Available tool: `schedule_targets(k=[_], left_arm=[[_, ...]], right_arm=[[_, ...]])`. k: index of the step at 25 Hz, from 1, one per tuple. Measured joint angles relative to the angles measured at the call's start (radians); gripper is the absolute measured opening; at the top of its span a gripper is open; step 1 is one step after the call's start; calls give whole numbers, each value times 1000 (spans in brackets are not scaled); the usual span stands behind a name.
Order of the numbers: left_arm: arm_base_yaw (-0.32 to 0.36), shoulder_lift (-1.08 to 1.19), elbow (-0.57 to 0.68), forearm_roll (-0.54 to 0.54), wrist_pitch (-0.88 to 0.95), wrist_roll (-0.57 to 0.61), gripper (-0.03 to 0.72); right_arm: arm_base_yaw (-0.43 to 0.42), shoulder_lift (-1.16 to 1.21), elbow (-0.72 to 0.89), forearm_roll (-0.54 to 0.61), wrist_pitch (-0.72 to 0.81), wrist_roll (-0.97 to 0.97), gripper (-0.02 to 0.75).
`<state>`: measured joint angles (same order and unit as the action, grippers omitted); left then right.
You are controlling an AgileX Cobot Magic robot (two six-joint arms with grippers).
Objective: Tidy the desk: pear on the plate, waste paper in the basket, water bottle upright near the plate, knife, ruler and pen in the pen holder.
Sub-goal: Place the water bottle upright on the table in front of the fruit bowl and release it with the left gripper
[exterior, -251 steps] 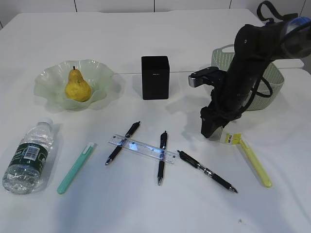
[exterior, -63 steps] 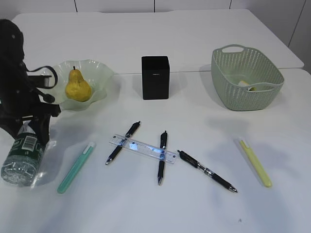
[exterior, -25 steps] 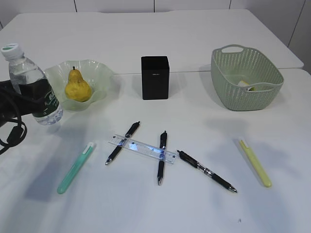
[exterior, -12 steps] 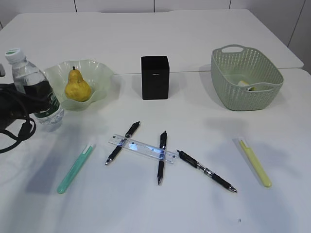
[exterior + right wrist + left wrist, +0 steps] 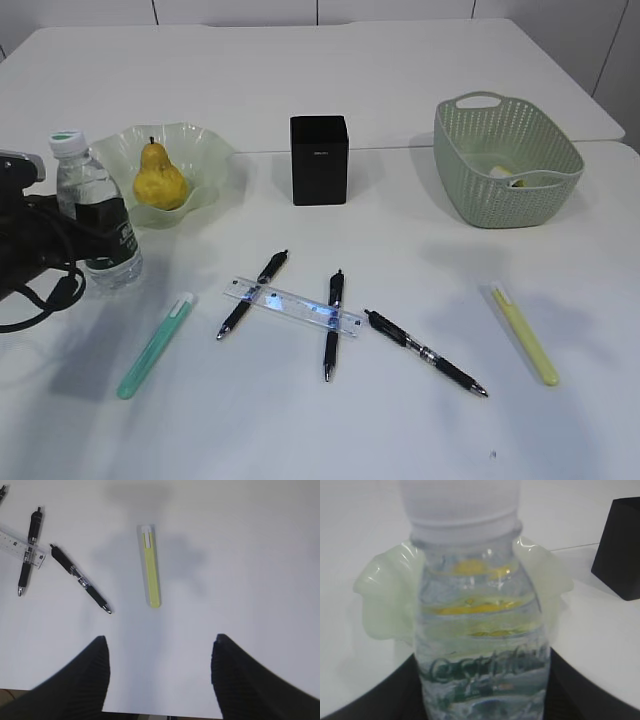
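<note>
Raised and tilted half a second ago, the water bottle (image 5: 98,218) now stands upright near the desk's (image 5: 400,420) left edge, just beside the plate (image 5: 205,160) holding the pear (image 5: 160,178), the left gripper (image 5: 70,235) clasping its label. Ruler (image 5: 292,305) and pens (image 5: 335,322) lie mid-desk; the basket (image 5: 505,160) sits toward the right edge; the right gripper (image 5: 159,672) hangs spread and empty over a yellow knife (image 5: 151,567)

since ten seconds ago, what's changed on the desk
The water bottle, then lying at the front left, now stands nearly upright beside the plate, gripped by the left gripper. The small yellow-and-white waste paper left the table; something pale now lies in the basket. The right arm left the exterior view. Pear, pen holder, pens, ruler and both knives are unmoved.
</note>
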<state>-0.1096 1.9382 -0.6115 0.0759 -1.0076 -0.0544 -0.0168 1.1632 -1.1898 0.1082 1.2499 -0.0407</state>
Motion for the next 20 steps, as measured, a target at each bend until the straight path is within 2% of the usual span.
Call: schedule_targets(k=[10, 20], left_arm=[[0, 0, -2, 11, 24, 11, 404], [0, 0, -4, 2, 27, 13, 524]], right_arm=[[0, 0, 0, 0, 0, -2, 501], [0, 0, 0, 0, 0, -2, 500]])
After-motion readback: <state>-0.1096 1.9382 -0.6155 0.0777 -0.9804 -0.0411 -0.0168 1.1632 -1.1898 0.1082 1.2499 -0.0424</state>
